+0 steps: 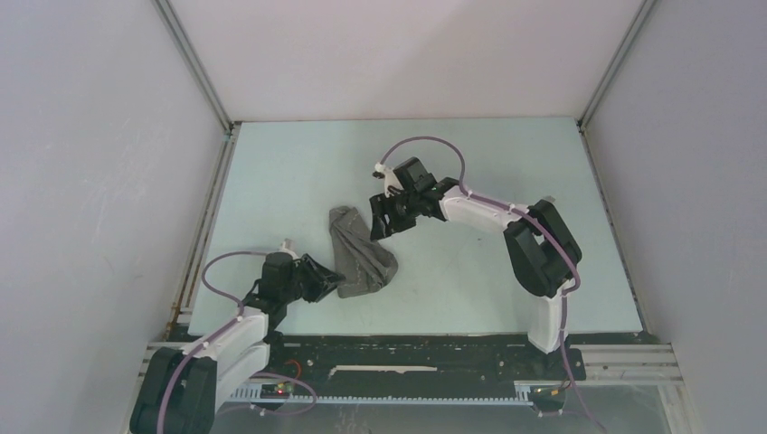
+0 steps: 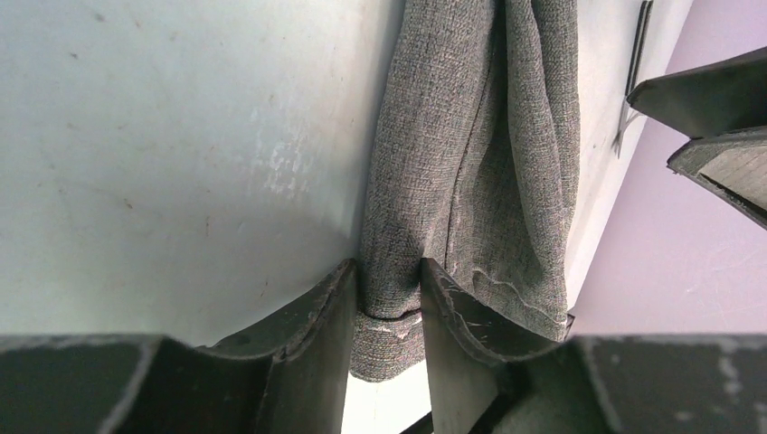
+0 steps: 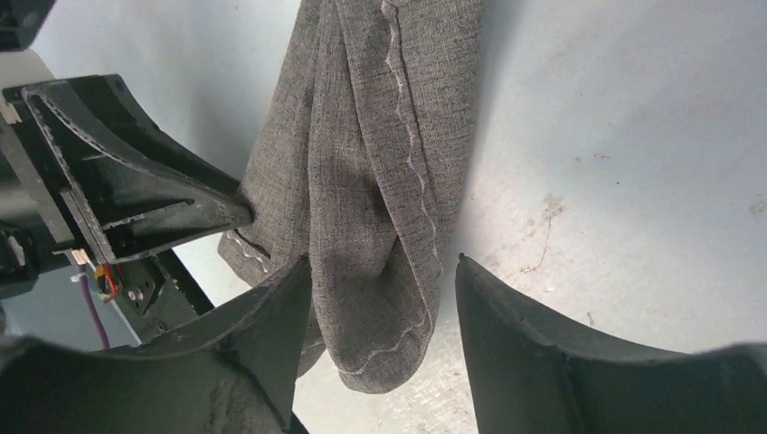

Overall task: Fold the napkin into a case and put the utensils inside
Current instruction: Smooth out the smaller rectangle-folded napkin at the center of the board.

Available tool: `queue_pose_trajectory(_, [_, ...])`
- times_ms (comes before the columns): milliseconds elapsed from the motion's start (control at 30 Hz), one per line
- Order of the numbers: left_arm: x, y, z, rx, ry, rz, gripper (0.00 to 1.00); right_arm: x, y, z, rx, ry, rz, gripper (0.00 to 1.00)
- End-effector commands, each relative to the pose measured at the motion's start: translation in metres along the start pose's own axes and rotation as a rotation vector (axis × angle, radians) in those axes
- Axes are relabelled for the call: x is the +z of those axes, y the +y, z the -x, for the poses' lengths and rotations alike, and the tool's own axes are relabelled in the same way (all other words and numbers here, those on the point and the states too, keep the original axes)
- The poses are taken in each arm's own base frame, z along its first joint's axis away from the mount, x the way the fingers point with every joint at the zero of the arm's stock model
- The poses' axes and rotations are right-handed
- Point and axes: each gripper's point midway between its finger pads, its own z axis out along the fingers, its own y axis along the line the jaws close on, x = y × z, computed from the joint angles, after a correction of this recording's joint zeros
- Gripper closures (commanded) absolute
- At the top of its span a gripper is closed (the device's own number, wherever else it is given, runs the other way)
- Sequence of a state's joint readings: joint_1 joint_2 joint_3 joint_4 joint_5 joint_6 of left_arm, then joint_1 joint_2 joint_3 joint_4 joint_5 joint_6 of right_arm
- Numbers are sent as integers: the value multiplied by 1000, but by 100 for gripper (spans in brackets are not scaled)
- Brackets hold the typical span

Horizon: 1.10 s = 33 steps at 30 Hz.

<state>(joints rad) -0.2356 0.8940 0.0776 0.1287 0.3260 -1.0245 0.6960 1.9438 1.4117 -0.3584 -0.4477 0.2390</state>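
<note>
In the top view's lower left, the left arm reaches up and to the right from its base. The left fingers point(image 1: 324, 277) meet the lower end of the napkin point(image 1: 362, 258). The napkin is bunched into a long, rumpled strip on the pale tabletop point(image 1: 506, 154), a little left of the frame's middle. It runs from upper left to lower right and is wider at the bottom. The right fingers point(image 1: 382, 220) sit by its right edge, and the right arm bends away toward the right side of the frame.

In the left wrist view, we see the left fingers point(image 2: 317, 325) set narrow at the bottom centre, pinching a fold of the napkin point(image 2: 470, 136). A small piece of hemmed corner pokes out below the grip. From there the grey cloth runs up in long folds to the top edge.

In the right wrist view, the left fingers point(image 3: 154, 203) show at the left of the frame, with one tip touching the cloth's left edge. The napkin point(image 3: 380, 136) comes down from the top centre in folds, with a wavy pale stitch line along it. The right fingers point(image 3: 516, 344) are wide. The one on the frame's left lies against the cloth's rounded end. The one on the frame's right stands just beside it, with bare tabletop showing in the gap.
</note>
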Motion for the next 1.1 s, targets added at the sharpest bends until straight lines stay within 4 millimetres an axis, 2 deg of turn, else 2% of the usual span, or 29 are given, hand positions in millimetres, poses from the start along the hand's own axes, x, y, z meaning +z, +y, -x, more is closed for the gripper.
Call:
queue_pose_trajectory(0, [-2,19,-12,-23,38,76,59,-6,4,-14,-116,30,-25,35])
queue_pose_trajectory(400, [-3,22,-17,-36,51,76,62,14,0,-22,-234,47,-63,51])
queue_pose_trajectory(700, [-3,22,-18,-34,54,75,63,24,-13,-28,-255,69,-142,50])
queue_pose_trajectory(900, [-3,20,-18,-37,52,68,64,30,-12,-35,-265,87,-154,71])
queue_pose_trajectory(1067, [-3,20,-19,-38,55,69,65,30,0,-27,-236,69,-156,91])
